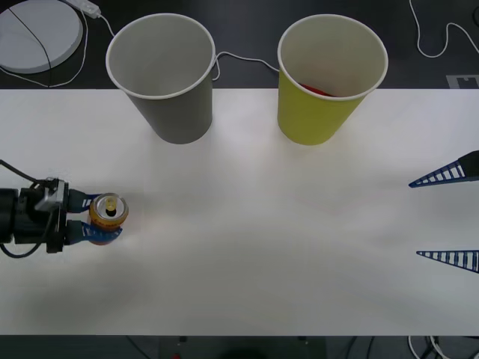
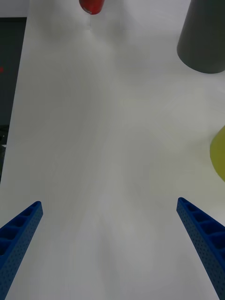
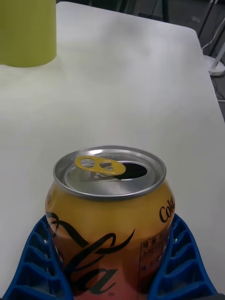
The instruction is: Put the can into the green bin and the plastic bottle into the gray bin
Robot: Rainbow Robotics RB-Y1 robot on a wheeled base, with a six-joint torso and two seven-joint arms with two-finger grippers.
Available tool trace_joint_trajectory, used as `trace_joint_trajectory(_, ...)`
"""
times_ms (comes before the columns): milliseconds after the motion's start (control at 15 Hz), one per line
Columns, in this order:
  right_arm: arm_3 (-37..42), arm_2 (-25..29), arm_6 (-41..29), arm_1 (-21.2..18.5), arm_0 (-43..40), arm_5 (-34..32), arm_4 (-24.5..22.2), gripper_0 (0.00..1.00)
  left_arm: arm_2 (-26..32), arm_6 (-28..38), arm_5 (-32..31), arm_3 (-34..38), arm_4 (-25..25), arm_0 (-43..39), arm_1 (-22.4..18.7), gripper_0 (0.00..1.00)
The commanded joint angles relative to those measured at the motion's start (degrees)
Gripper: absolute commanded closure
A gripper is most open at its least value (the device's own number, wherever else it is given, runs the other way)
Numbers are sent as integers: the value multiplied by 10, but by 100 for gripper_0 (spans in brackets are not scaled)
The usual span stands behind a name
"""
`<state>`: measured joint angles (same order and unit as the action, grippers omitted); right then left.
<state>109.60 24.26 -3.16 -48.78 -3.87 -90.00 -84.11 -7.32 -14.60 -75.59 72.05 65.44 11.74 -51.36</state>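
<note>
While the left gripper is clamping both blue fingers against the upright can at the table's left edge, the green bin is standing far across to the right, beyond the gray bin. The right gripper is idling wide open and empty. The left wrist view is showing the can's opened top; the front view is showing something red inside the green bin.

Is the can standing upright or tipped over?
Upright: the can is held above the table, its top facing up, between the left end effector's fingers.
</note>
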Motion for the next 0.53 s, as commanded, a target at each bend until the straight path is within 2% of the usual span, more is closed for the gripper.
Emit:
trace_joint_trajectory(67,0,0,0,0,0,0,0,0,36,88,0,60,48,0,-20,100)
trace_joint_trajectory(333,0,0,0,0,0,0,0,0,77,241,-3,171,119,-1,-56,100)
trace_joint_trajectory(533,0,0,0,0,0,0,0,0,106,344,-3,250,175,0,-65,100)
